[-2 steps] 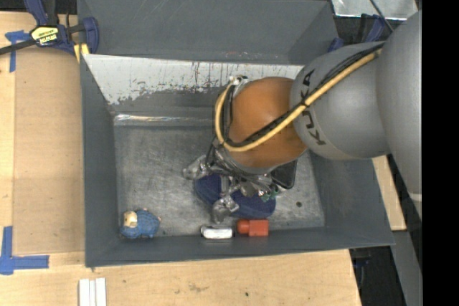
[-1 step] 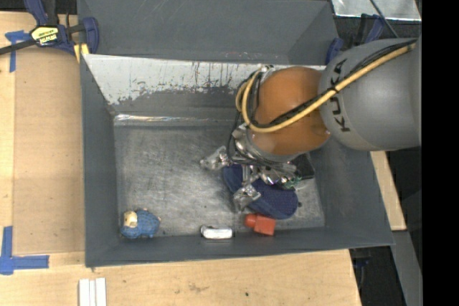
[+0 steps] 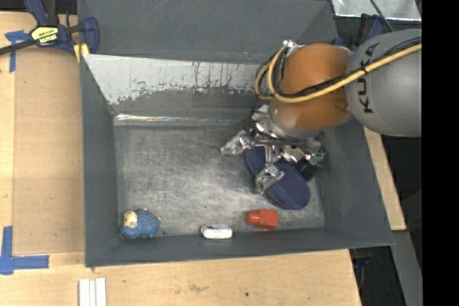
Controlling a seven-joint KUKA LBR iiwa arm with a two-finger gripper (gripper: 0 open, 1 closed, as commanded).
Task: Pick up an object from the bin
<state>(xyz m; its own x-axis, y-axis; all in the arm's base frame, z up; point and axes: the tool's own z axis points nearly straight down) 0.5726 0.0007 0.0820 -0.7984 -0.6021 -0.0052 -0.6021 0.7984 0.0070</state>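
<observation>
Lying on the right part of the bin's floor, near the front wall, is a dark blue rounded lump (image 3: 292,191) that looks soft, like a small stuffed pouch. The gripper (image 3: 270,175) is down on its upper left part, its metal tip touching the blue surface; whether it is spread or closed around the lump cannot be told. Above it sits the arm's orange wrist cover (image 3: 308,86), with a yellow cable (image 3: 326,87) looped across. Just beside the lump's left front lies a small red block (image 3: 262,218), then a small white piece (image 3: 216,231), and, well apart in the front left corner, a blue-and-tan toy-like thing (image 3: 139,224). The grey bin's (image 3: 172,161) floor is scuffed.
</observation>
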